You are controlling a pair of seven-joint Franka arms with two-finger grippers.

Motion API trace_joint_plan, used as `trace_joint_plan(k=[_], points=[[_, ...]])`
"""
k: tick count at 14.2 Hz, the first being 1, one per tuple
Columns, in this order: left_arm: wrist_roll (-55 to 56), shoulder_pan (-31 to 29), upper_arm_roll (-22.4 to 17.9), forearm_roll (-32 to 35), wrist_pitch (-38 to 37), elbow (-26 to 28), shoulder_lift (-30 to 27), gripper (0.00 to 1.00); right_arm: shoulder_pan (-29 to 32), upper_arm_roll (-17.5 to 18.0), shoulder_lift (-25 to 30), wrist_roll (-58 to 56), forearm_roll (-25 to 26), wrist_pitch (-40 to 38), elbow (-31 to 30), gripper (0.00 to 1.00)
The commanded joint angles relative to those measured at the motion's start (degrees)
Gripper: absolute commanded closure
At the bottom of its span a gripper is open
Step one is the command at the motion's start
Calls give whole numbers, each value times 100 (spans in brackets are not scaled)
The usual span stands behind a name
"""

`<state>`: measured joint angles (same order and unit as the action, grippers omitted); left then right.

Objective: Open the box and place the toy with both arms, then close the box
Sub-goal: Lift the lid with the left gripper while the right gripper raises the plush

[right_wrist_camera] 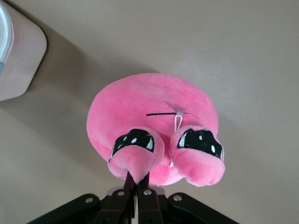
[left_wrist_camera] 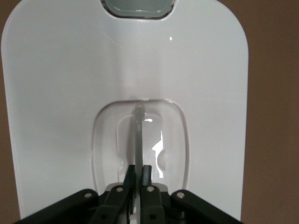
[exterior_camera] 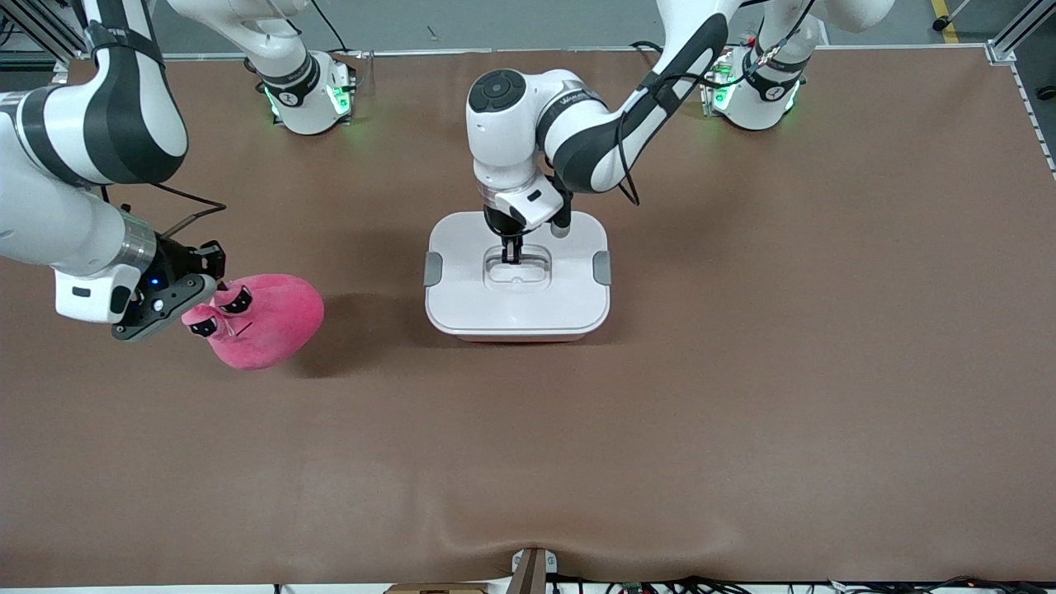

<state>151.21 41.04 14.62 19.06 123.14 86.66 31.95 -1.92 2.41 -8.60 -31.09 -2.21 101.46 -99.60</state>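
While not yet opened, sits at the centre of the front view on a brown table (exterior_camera: 742,429): the box (exterior_camera: 517,309), white lid on, grey side clips (exterior_camera: 433,269) at both ends.

Reaching down from the top of the frame onto the lid: left arm, with left gripper (exterior_camera: 512,252) clenched on the thin clear handle (left_wrist_camera: 138,133) in the lid's recess, fingers (left_wrist_camera: 146,173) pinched tight on either side of the strip.

At mid-height by the frame edge toward the right arm's end: the toy (exterior_camera: 264,322), pink plush, pinched by one ear in the clenched right gripper (right_wrist_camera: 138,183). Probably lifted well clear of the table, judging by the shadow thrown to one side.

Step in hand, as a judgement: opening the box. Next move calls for a straight upward pull on the handle, provided the clips let go, then carrying the toy over the opening.

No brand or label seen on box or toy. Small print on the left arm's casing, too small to read.
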Motion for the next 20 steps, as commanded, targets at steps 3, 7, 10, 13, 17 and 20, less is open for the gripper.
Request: trace_joint_plan(k=[3, 7, 10, 13, 17, 20], points=[[-74, -26, 15, 107, -44, -141, -320, 100, -63, 14, 148, -117, -122, -258, 133, 100], [-695, -279, 15, -76, -447, -124, -794, 100, -318, -3, 148, -11, -43, -470, 292, 100], [-2020, -920, 15, -918, -834, -158, -1146, 100, -554, 6, 227, -64, -42, -470, 292, 100], [-3278, -1598, 15, -1518, -1019, -167, -1375, 100, -906, 6, 280, -274, -34, -426, 301, 100], [-4535, -2222, 6, -1685, -1221, -167, -1358, 100, -1214, 41, 324, -792, -60, -443, 336, 100], [-4924, -2495, -12, -2046, -1239, -167, -1314, 100, -1583, 50, 447, -1441, -42, -461, 310, 100]])
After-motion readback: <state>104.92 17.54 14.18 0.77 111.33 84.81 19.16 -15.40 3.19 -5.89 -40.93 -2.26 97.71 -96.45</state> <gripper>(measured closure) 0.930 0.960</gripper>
